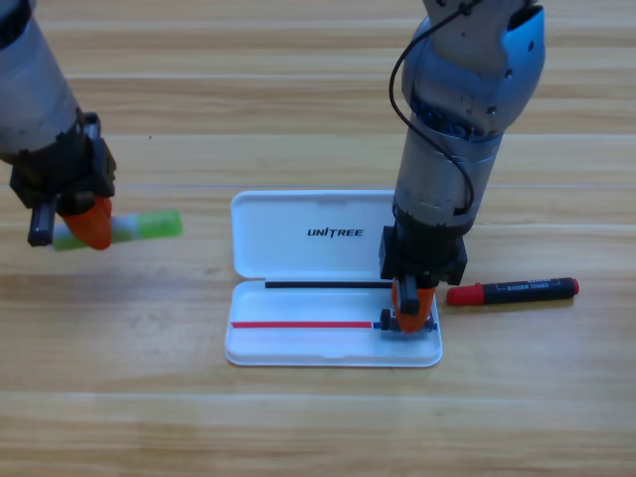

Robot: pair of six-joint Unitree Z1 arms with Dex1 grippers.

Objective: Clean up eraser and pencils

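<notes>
The white "UNITREE" case (298, 234) lies open in the middle of the table. My right gripper (412, 310) points straight down into the right end of its lower tray (298, 348). The dark eraser (388, 324) shows just under the gripper's tip, mostly hidden by it. The red and black marker (517, 291) lies flat on the table just right of the case. At the left, my left gripper (91, 227) is at the pale pen with the green end (154, 225), covering its left part; the green end sticks out to the right.
Bare wooden table surrounds the case on all sides. The right arm's grey body (457, 119) rises over the case's upper right corner and hides part of the lid.
</notes>
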